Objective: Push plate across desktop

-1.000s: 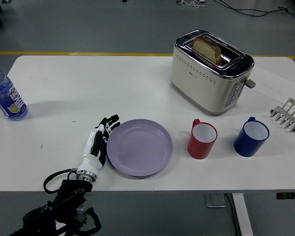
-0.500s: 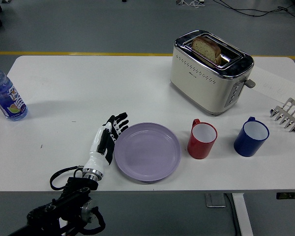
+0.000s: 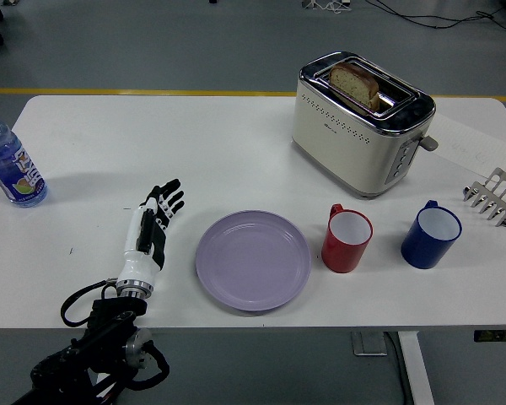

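A lilac plate (image 3: 252,259) lies flat near the table's front edge, just left of a red mug (image 3: 347,239) and close to touching it. My left hand (image 3: 152,222) hovers over the table to the plate's left, a clear gap away, fingers spread and holding nothing. Its black forearm comes up from the lower left corner. The right arm is out of view.
A cream toaster (image 3: 361,123) with a bread slice stands at the back. A blue mug (image 3: 430,235) sits right of the red one, a metal toast rack (image 3: 494,196) at the right edge, a water bottle (image 3: 9,164) far left.
The plate slid right toward the red mug under my left hand's push, then stopped. My left hand has since drawn back to the left, away from the plate.
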